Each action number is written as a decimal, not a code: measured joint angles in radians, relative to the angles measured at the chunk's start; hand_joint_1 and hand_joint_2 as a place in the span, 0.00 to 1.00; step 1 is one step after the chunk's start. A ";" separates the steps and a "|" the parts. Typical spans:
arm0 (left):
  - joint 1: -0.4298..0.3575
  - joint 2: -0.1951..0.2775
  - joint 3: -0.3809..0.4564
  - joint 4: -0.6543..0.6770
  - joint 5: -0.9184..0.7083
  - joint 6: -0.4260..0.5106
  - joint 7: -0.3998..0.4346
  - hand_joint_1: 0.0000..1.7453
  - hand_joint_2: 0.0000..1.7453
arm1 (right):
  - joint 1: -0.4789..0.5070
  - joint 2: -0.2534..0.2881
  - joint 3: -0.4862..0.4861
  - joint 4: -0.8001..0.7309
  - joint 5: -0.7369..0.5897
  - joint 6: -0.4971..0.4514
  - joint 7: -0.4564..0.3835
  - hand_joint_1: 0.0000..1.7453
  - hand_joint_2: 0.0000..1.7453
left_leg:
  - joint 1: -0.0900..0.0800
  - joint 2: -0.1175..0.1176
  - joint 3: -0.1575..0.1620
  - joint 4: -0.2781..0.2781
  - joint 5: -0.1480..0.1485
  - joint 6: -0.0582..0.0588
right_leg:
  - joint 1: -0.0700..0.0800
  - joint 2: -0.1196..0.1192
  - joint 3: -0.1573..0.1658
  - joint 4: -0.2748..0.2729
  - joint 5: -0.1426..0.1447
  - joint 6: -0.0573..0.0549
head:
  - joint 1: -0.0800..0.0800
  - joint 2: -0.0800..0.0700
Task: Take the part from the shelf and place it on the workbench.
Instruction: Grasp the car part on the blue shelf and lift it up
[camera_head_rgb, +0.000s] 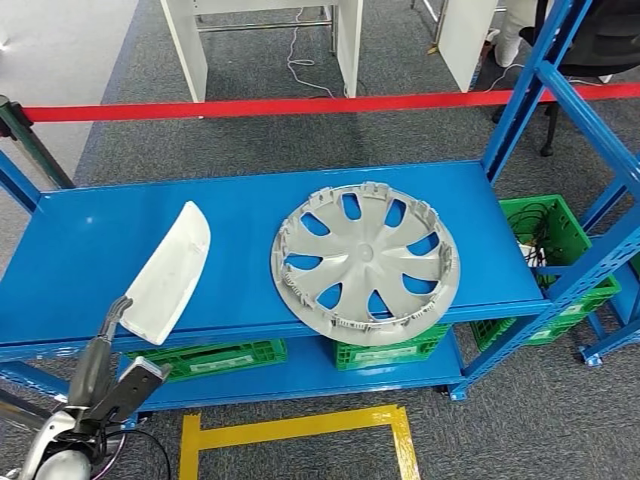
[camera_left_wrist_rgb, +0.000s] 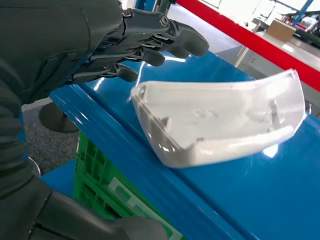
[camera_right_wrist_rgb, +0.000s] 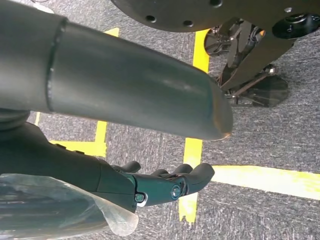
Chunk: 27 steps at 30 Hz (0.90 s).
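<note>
The white part (camera_head_rgb: 167, 272) lay on the blue shelf (camera_head_rgb: 75, 250), near the shelf's left front edge, with its near end poking a little past that edge. The left hand (camera_head_rgb: 113, 375) was just below and in front of the part, holding nothing. In the left wrist view its dark fingers (camera_left_wrist_rgb: 151, 42) were close together and reached out over the shelf beside the part's (camera_left_wrist_rgb: 220, 122) near end, while the thumb (camera_left_wrist_rgb: 94, 225) sat low under the shelf (camera_left_wrist_rgb: 264, 200) edge. The fingers were very close to the part, but it could not be told if they touched it. A big grey wheel cover (camera_head_rgb: 366, 262) lay to the right of the part, well apart from it, and its front rim hung over the shelf's front edge. Bare blue shelf showed between the two and behind the part. Green crates (camera_head_rgb: 219, 358) sat on the lower level under the shelf. A red tape (camera_head_rgb: 302, 105) ran above the floor behind the shelf, and a yellow line (camera_head_rgb: 294, 428) marked the floor in front. The right hand (camera_right_wrist_rgb: 162, 182) hung over grey floor with yellow lines (camera_right_wrist_rgb: 194, 150), its fingers loosely bent and holding nothing.
</note>
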 joint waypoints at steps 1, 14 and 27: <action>-0.004 0.001 -0.004 0.005 -0.009 -0.003 0.003 0.00 1.00 | 0.000 -0.001 0.002 0.000 0.001 0.000 0.000 0.00 0.00 | 0.000 0.000 0.000 0.000 0.000 0.000 | 0.000 0.000 0.000 0.000 0.000 0.000 | 0.000 0.000; -0.078 0.059 -0.047 0.036 -0.174 -0.067 0.060 0.00 1.00 | -0.001 -0.008 0.006 0.000 0.016 -0.002 -0.001 0.00 0.00 | 0.000 0.000 0.000 0.000 0.000 0.000 | 0.000 0.000 0.000 0.000 0.000 0.000 | 0.000 0.000; -0.118 0.087 -0.075 0.036 -0.211 -0.083 0.075 1.00 1.00 | -0.003 -0.015 0.025 0.000 0.027 -0.001 -0.010 0.00 0.00 | 0.000 0.000 0.000 0.001 0.000 0.000 | 0.000 0.000 0.000 0.000 0.000 0.000 | 0.000 0.000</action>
